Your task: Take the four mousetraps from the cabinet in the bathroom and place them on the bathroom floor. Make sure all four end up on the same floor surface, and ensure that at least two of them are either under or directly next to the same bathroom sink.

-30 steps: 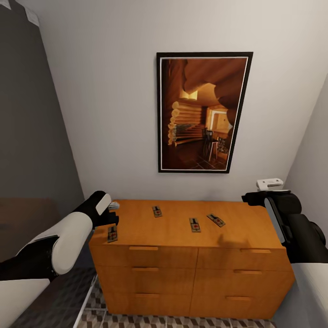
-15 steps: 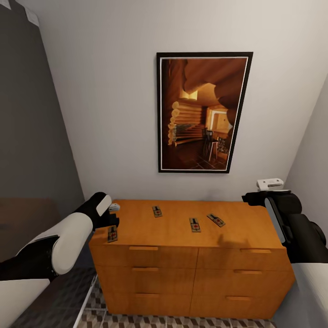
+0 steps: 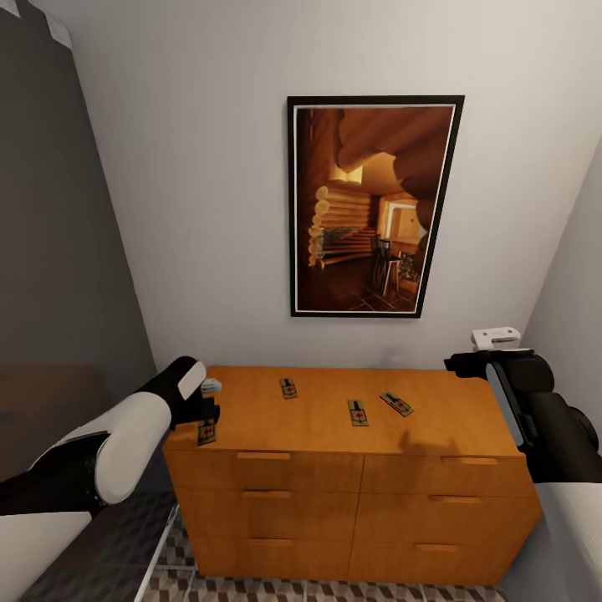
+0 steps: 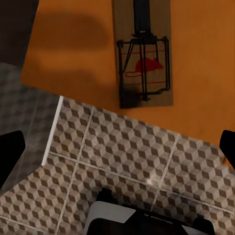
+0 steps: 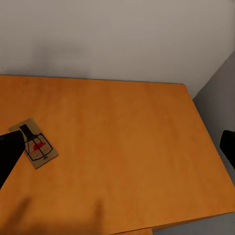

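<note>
The left gripper, jaws open and empty, has lowered slightly toward the nearest mousetrap at the cabinet edge, beginning the first pickup.

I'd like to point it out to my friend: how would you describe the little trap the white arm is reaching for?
Find the wide orange-brown cabinet under the framed picture. Four mousetraps lie flat on its top; this mousetrap sits at the front left corner, just below the left gripper. Unlike the other three, spread across the middle, it lies right at the edge, above the patterned bathroom floor.
</note>
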Controlling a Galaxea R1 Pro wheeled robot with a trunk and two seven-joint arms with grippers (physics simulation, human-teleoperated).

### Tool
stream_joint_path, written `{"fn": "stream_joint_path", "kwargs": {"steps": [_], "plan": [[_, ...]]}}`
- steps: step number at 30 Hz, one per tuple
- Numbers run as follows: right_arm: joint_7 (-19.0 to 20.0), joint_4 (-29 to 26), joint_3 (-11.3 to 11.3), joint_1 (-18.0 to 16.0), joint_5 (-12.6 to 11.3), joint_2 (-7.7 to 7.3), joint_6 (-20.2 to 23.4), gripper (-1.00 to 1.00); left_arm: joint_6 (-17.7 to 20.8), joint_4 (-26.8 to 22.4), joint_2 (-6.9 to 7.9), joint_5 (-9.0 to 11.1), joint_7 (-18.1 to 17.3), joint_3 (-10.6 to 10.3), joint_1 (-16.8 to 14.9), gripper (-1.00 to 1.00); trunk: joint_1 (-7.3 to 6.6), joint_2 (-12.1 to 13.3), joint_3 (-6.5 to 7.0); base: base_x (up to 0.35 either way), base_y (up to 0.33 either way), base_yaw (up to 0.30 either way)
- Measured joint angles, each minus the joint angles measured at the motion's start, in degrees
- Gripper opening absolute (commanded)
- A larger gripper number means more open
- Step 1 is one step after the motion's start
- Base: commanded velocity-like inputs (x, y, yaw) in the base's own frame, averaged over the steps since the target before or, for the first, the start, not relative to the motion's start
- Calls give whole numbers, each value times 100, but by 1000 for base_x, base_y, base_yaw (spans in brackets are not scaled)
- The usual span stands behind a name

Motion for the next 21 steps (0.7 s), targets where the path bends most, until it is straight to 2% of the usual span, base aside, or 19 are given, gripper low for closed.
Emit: {"fn": "stream_joint_path", "kwargs": {"steps": [21], "plan": [[0, 0, 8, 0, 0, 0, 0, 100, -9, 83, 2, -2, -68, -3, 0, 100, 0, 0, 0, 0, 0, 0]]}}
